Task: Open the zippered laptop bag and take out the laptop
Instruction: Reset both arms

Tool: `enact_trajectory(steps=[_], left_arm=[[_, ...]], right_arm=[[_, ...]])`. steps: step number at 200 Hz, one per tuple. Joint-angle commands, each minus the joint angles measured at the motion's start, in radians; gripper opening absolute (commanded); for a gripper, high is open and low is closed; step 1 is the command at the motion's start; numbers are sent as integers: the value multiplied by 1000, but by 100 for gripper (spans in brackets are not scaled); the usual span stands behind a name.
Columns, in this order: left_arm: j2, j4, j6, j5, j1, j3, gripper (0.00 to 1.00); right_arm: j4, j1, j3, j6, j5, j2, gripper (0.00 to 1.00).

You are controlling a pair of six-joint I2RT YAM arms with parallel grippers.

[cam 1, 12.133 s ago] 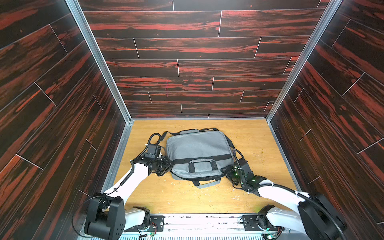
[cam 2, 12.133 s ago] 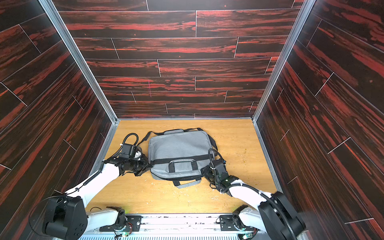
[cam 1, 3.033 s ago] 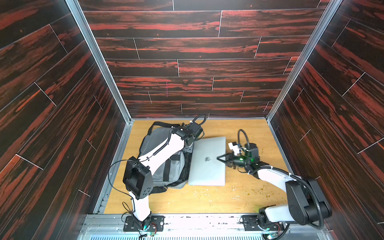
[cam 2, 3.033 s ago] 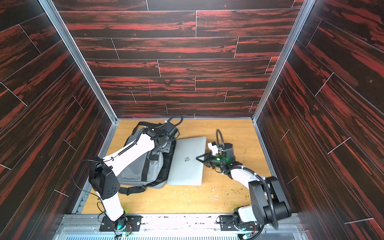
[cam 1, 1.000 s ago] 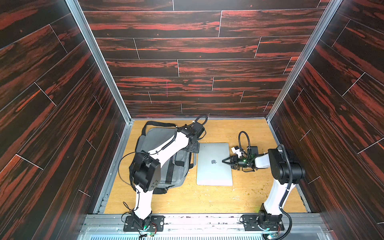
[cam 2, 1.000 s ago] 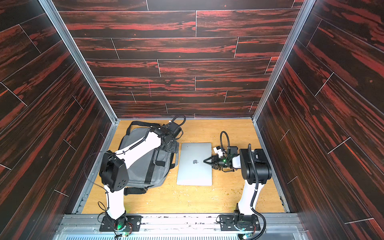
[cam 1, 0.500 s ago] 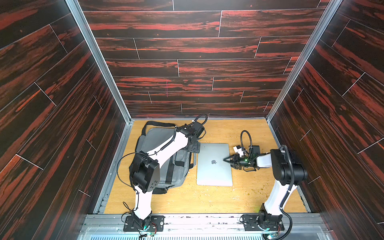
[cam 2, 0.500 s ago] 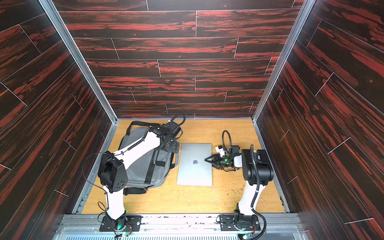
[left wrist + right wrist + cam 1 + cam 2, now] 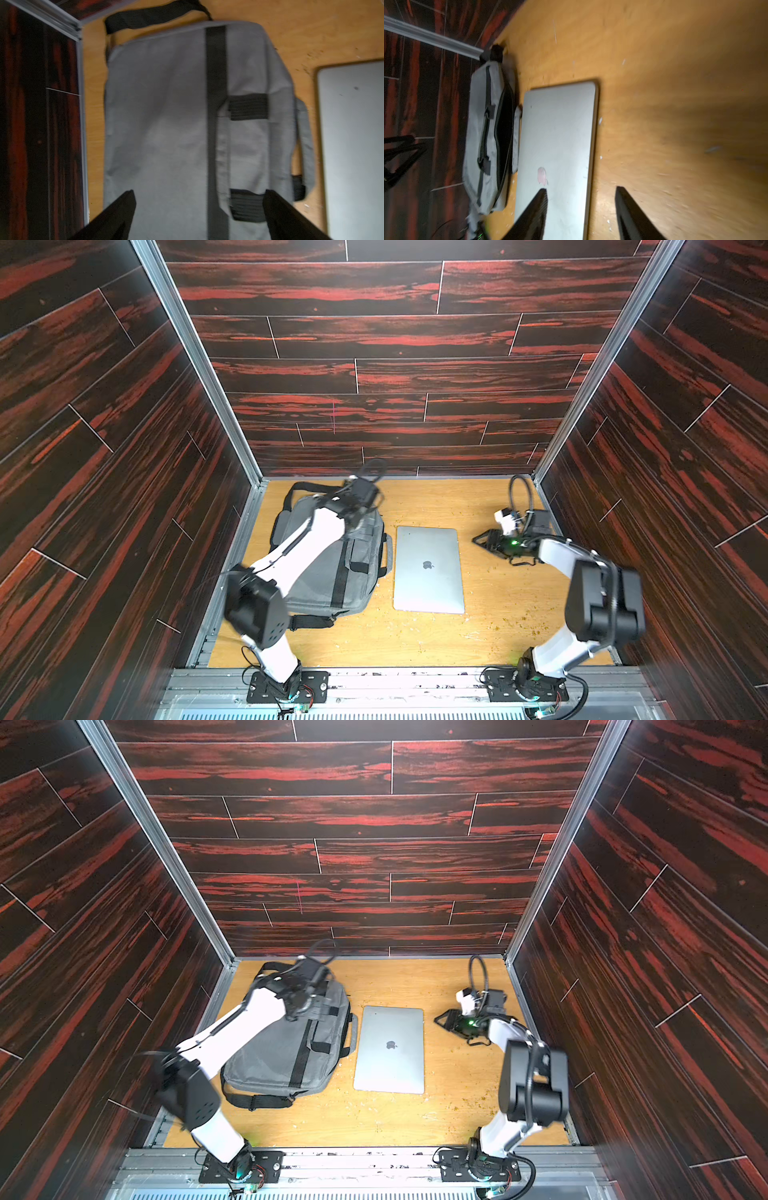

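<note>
The zippered laptop bag (image 9: 316,591) (image 9: 274,1052) lies flat on the left of the wooden table, its black-lined mouth (image 9: 504,124) gaping toward the laptop. The silver laptop (image 9: 428,568) (image 9: 390,1048) lies flat on the table just right of the bag, logo up, fully outside it. My left gripper (image 9: 355,516) (image 9: 199,192) hovers open over the bag's far end, grey fabric (image 9: 166,114) showing between its fingers. My right gripper (image 9: 478,539) (image 9: 581,188) is open and holds nothing. In both top views it is a short way right of the laptop's (image 9: 558,135) far half.
Dark red panelled walls (image 9: 124,489) close in on the left, back and right. The bag's black shoulder strap (image 9: 311,620) loops out at its near end and again at the far end (image 9: 149,16). Crumbs (image 9: 511,614) dot the table. A metal rail (image 9: 395,680) runs along the front.
The right gripper has drawn back to the right, off the laptop's edge. The left gripper has opened fully and moved up and toward the bag's far end. The laptop has come out of the bag onto the table.
</note>
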Motion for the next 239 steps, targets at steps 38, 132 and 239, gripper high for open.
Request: enact_trajectory(steps=[38,132,239], left_arm=[[-321,671,123,157,246,-511,100],[-311,1354,49,297,526,-939,100],[-221,1441,55,275,540,-994,95]], right_arm=[[233,0,-138,-17,289,-307,79],[928,1,-616,-69,684,-431,91],[1170,51,-638,-81,732,-220,92]])
